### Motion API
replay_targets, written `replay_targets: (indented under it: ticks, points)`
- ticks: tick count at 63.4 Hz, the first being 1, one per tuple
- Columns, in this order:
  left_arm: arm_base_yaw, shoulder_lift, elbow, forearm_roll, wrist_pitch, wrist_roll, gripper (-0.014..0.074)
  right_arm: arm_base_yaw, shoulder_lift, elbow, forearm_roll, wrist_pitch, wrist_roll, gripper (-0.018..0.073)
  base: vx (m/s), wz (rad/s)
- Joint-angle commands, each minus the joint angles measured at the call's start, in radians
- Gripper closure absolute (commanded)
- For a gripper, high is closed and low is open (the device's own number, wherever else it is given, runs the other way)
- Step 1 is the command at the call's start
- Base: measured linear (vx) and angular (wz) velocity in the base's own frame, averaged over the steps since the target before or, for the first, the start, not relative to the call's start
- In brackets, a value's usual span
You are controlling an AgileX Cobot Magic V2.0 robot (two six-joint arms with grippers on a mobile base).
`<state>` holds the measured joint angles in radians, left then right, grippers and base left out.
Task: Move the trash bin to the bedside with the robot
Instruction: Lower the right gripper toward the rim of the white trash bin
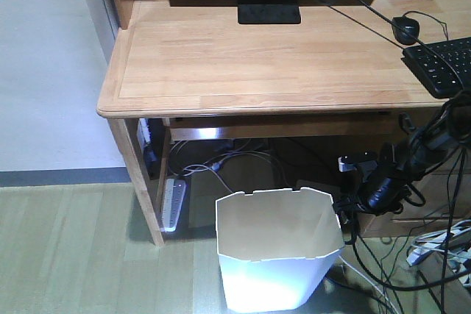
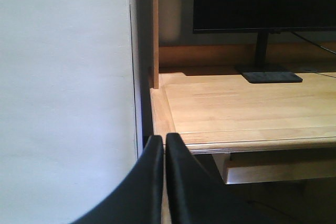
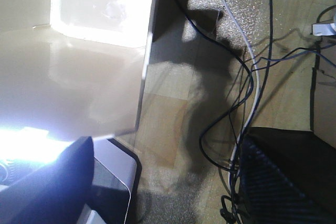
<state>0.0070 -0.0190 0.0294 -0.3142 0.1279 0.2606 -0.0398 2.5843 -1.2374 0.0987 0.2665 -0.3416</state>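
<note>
My left gripper [image 2: 163, 139] is hanging up high well back from the left front corner of the light wooden desk [image 2: 236, 108]. Its two black fingers [image 2: 149, 182] are pressing flat together with nothing between them. The white plastic trash bin with cut corners [image 1: 276, 270] is standing upright on the floor, just in front of the desk's front edge, near the middle. My right gripper [image 1: 352, 204] is sitting at the bin's right rim. It is not pinching the wall. No bed is showing anywhere, so I think the job is only starting. Grabbing the bin and carrying it to the bedside are both left to do.
</note>
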Motion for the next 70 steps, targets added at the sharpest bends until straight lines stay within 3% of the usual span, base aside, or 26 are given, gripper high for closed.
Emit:
replay_targets:
  ticks: [1,30,57,70]
  points:
    - [-0.003,-0.01,0.029,-0.01,-0.067,-0.003,0.0602,-0.006,-0.018,-0.054,0.026,-0.001,-0.046,0.0008,0.0,0.0]
    - [-0.003,-0.01,0.029,-0.01,-0.067,-0.003,0.0602,-0.006,0.179,-0.294,0.305,0.105,-0.314,0.0008,0.0,0.0]
    - [-0.003,-0.01,0.029,-0.01,-0.067,-0.003,0.0602,-0.006,0.347,-0.496,0.322,0.15,-0.316,0.0008,0.0,0.0]
    - [-0.003,-0.01,0.029,-0.01,-0.067,-0.003,0.0602,-0.006,0.418,-0.593,0.322,0.192,-0.314,0.006,0.0,0.0]
